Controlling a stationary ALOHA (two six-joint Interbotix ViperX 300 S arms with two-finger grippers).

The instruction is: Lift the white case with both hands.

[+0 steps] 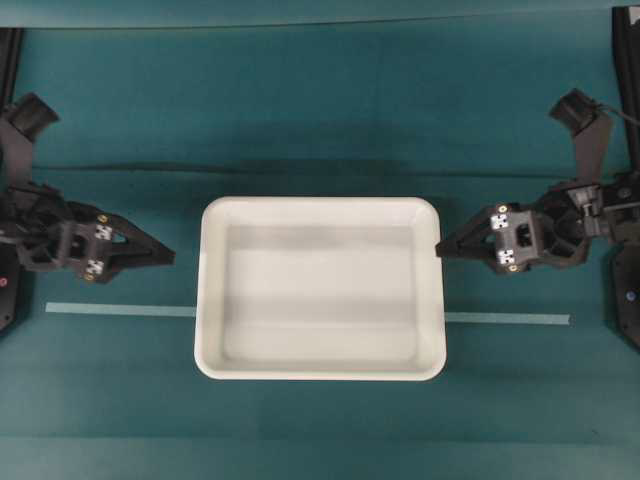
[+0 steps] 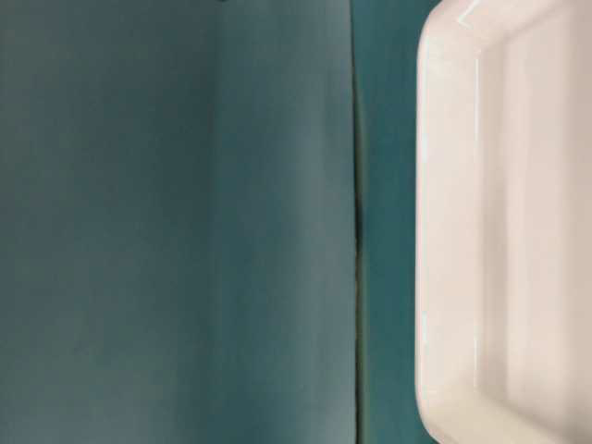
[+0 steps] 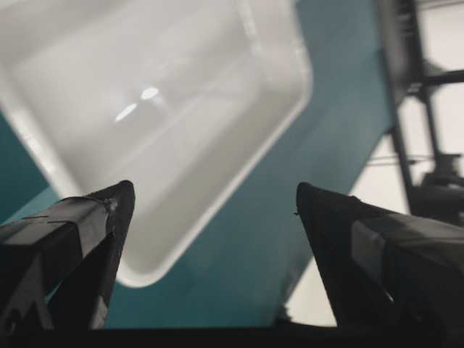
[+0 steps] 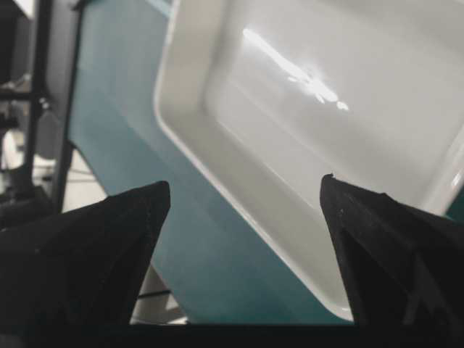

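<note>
The white case [image 1: 320,290] lies flat and empty in the middle of the teal table, long side left to right. My left gripper [image 1: 165,255] points at its left rim, a small gap short of it. My right gripper [image 1: 445,248] has its tips right at the right rim near the far corner; I cannot tell whether they touch. In the left wrist view the left gripper [image 3: 214,187] is open, with the case [image 3: 145,94] ahead and nothing between the fingers. The right gripper [image 4: 246,181] is likewise open before the case [image 4: 326,94]. The table-level view shows only one end of the case [image 2: 499,231].
A pale tape strip [image 1: 120,309] runs across the teal cloth, passes under the case and comes out on the right [image 1: 505,319]. A seam in the cloth [image 2: 356,231] lies beside the case. Dark frame posts [image 1: 625,60] stand at the table's sides.
</note>
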